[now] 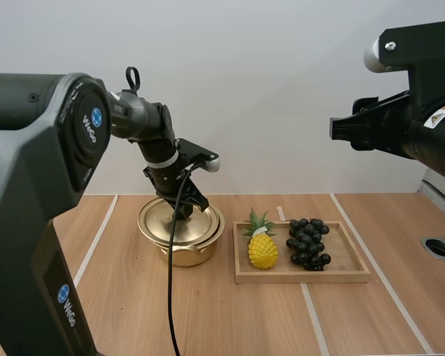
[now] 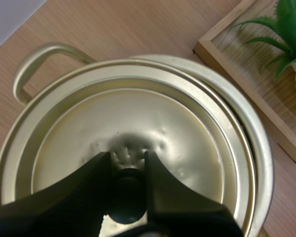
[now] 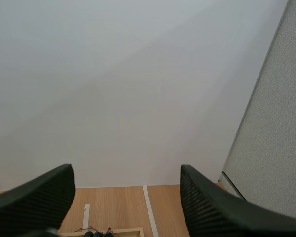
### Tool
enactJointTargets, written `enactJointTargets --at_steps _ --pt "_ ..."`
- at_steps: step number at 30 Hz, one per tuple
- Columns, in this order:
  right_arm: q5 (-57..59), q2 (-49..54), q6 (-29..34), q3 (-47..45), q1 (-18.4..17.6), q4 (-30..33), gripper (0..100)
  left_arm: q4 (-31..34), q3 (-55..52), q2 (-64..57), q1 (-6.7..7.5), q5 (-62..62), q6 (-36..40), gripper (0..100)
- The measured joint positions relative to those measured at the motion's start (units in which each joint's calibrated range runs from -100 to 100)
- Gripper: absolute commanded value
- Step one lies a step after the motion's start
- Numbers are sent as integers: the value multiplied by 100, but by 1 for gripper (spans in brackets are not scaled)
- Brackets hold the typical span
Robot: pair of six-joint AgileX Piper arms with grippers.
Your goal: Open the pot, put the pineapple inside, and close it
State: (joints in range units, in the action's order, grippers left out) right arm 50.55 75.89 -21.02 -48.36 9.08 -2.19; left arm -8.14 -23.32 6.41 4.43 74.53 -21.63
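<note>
The gold pot [image 1: 187, 251] stands left of the wooden tray [image 1: 304, 275]. Its lid [image 1: 167, 220] sits a little off-centre on it, shifted left. My left gripper [image 1: 183, 211] is shut on the lid's dark knob [image 2: 126, 192], one finger on each side, with the pot rim [image 2: 260, 148] showing past the lid [image 2: 138, 123]. The yellow pineapple [image 1: 262, 249] lies on the tray's left end, its leaves [image 2: 285, 29] beside the pot. My right gripper [image 1: 340, 130] hangs high at the right, open [image 3: 126, 170] and holding nothing.
A bunch of dark grapes [image 1: 308, 242] lies on the tray's right half. The pot's side handle [image 2: 37, 64] points toward the wall. A round hole [image 1: 439, 248] is in the table at the far right. White tape lines cross the wood.
</note>
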Motion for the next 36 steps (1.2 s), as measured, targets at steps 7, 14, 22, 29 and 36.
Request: enactJointTargets --at_steps 7,14,22,29,36 --pt "0 0 0 0 0 0 100 203 348 -17 0 462 31 0" --pt "0 -11 0 0 0 -34 100 203 1267 -508 0 865 63 0" --pt "17 -181 -398 0 0 -418 100 83 2777 -1563 0 922 272 0" --pt "379 -526 -1242 0 0 -1648 100 80 4308 -2576 0 -257 1171 0" --pt "1072 -1071 -2283 0 0 -3140 100 91 5652 -3345 0 -677 1468 0"
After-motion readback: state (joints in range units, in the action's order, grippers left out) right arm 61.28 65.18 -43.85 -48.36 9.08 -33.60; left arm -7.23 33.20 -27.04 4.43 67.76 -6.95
